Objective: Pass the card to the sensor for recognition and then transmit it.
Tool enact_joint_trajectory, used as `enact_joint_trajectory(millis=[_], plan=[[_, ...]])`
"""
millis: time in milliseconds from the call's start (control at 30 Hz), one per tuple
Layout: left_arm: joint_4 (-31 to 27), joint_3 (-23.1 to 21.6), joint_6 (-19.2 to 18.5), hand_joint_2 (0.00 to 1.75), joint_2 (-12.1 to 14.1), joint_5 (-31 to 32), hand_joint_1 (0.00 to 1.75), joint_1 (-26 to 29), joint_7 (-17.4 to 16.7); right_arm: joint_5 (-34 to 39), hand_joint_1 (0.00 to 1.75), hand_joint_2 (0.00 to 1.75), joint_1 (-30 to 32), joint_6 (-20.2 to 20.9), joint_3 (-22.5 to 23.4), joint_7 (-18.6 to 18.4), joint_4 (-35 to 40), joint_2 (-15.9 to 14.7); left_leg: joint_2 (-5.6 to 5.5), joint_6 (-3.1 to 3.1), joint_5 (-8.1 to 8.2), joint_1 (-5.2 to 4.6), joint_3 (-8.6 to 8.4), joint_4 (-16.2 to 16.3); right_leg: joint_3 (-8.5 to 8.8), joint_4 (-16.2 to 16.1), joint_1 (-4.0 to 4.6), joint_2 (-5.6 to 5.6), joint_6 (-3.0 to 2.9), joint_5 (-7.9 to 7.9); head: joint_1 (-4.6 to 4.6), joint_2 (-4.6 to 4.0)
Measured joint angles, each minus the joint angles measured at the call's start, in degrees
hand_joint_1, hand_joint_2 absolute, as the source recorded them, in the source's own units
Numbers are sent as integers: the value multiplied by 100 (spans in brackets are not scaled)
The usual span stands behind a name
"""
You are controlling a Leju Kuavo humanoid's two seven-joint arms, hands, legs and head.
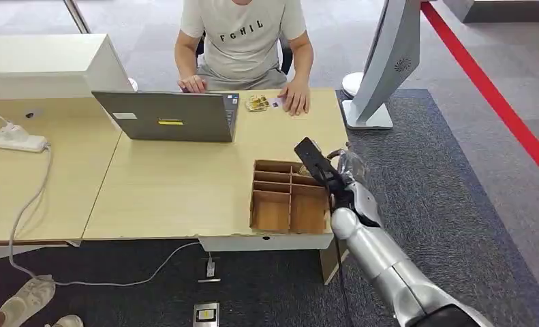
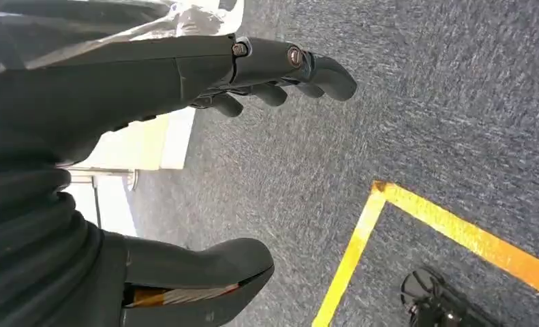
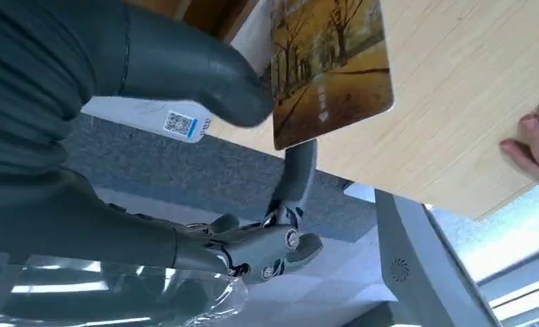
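**Card held over the table edge, ready for presentation to the sensor**

The work area is a light wooden table (image 1: 178, 184) on grey carpet, with a person (image 1: 242, 41) seated at the far side behind an open laptop (image 1: 171, 117). A compartmented cardboard box (image 1: 287, 197) sits at the near right corner of the table, and a white stand (image 1: 382, 68) rises just beyond the table's right end.

We see the right hand (image 1: 328, 174) raised above the box's right side. In the right wrist view, the card (image 3: 328, 65), printed with an autumn tree scene, is pinched between the thumb and one finger (image 3: 297, 170); the other fingers lie curled below it. The card is clear of the box and above the table surface.

The left hand (image 2: 185, 75) hangs toward the floor, holding nothing, with its fingers spread from the thumb.

We judge the pick-up complete and the presentation step in hand. We cannot tell which item is the sensor; the white stand is a candidate. The next move calls for carrying the card flat toward the reader while maintaining the pinch, then extending it toward the person's hand (image 1: 296, 102) near the far edge.
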State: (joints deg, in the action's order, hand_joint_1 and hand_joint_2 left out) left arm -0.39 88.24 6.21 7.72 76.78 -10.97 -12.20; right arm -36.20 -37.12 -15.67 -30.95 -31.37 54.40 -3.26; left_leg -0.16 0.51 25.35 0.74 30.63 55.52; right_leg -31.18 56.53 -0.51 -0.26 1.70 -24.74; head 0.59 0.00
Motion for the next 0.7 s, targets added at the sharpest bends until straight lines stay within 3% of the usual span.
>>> enact_joint_trajectory(millis=[67, 200, 267, 300, 333, 400, 700], plan=[[0, 0, 17, 175, -4, -7, 7, 0, -17, 0, 166, 175, 4, -2, 2, 83, -35, -2, 0, 0, 0, 0, 0, 0, 0, 0, 0, 0, 0, 0, 0, 0], [0, 0, 50, 175, -26, -9, 7, -6, -37, 29, 141, 175, 49, -15, 2, 348, -149, 134, 0, 0, 0, 1, 0, 0, -1, 1, 1, 0, 0, 0, 0, 0], [0, 0, 59, 175, -37, -7, 7, -7, -46, 74, 80, 175, 61, 0, 2, 479, -197, 212, 0, 0, 0, 1, 0, 0, -1, 1, 2, 0, 0, 0, 2, 0], [0, 0, 68, 175, -42, -4, 7, -7, -46, 101, 30, 175, 61, 17, 2, 538, -219, 245, 0, 0, 0, 1, 0, 0, 0, 1, 2, 0, 0, 0, 0, 0], [0, 0, 68, 175, -46, 2, 7, -7, -48, 129, 7, 175, 62, 44, 0, 584, -234, 276, 0, 0, 0, 1, 0, 0, 0, 1, 2, 0, 0, 0, 0, 0], [0, 0, 85, 175, -52, 20, 7, -7, -46, 184, 0, 175, 61, 70, 2, 658, -273, 337, 1, 0, 0, 1, 0, 0, 0, 1, 1, 0, 0, 0, 0, 0], [0, 0, 194, 175, -92, 68, 7, -11, -68, 155, 0, 175, 49, -37, -5, 743, -383, 455, 1, 0, 0, 0, -1, 0, 0, 0, 0, 0, 0, 0, 0, 0]])
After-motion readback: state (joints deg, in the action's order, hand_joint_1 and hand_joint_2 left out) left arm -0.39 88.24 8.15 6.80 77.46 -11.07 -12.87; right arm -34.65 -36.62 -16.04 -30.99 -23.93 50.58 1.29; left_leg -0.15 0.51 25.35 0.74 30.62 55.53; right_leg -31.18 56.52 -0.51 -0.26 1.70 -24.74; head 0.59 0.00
